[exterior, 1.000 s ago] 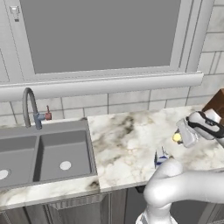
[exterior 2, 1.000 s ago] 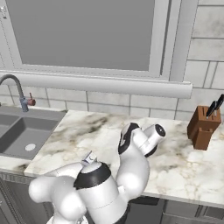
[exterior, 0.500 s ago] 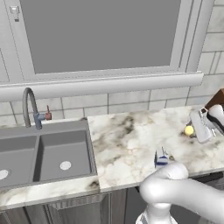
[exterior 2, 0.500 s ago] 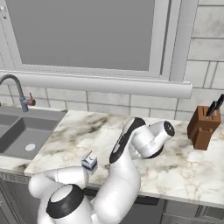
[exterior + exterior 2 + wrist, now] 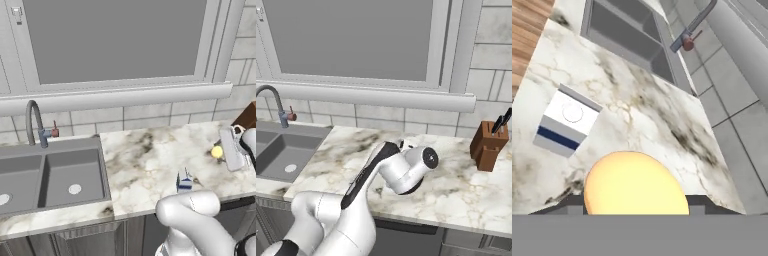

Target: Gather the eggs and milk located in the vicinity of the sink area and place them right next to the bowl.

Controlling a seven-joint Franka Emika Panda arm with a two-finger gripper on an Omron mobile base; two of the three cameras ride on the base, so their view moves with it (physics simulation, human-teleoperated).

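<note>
Pincer (image 5: pixel 223 151) sat half-open around the egg (image 5: pixel 216 151), above the counter's (image 5: pixel 145 165) right end. You had a smooth, round, likely brittle load; a light squeeze across its middle suited it. The milk carton (image 5: pixel 184 182), light and stiff, stood near the front edge, best pinched across its flat sides.

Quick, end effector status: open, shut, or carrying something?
End effector: closed on the egg, carrying it above the counter; the milk carton stands free on the counter.
</note>
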